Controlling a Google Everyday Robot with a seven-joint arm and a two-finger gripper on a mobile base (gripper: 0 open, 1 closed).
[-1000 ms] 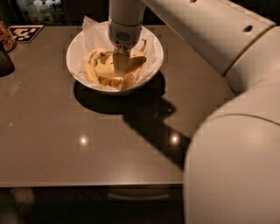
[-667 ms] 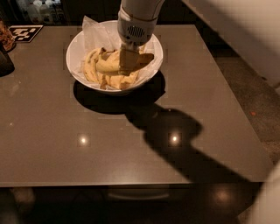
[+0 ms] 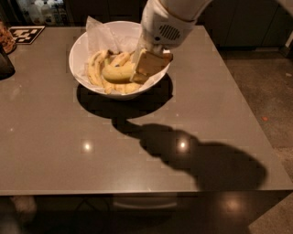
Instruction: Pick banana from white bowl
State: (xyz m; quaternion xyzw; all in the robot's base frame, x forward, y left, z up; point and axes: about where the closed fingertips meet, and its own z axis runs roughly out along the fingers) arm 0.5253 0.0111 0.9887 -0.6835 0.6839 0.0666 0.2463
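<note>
The white bowl (image 3: pixel 74 64) stands at the back of the brown table, lined with crumpled white paper (image 3: pixel 98 34). Several bananas lie in it. The banana (image 3: pixel 116 72), plump and bright yellow, lies across the thinner ones (image 3: pixel 95 68). Its right end runs in behind the tan finger (image 3: pixel 150 61) of my gripper (image 3: pixel 145 69). The gripper hangs over the right side of the bowl and is shut, above the pile. My white arm comes down from the top of the view.
A black-and-white marker tag (image 3: pixel 25 34) lies at the table's back left. A dark object (image 3: pixel 4 64) stands at the left edge. Bottles (image 3: pixel 43 11) stand behind the table. The table's front edge (image 3: pixel 137 192) runs below, and floor (image 3: pixel 270 91) shows at the right.
The gripper has shifted slightly right over the bowl. The arm's bulk has swung up out of the right of the view.
</note>
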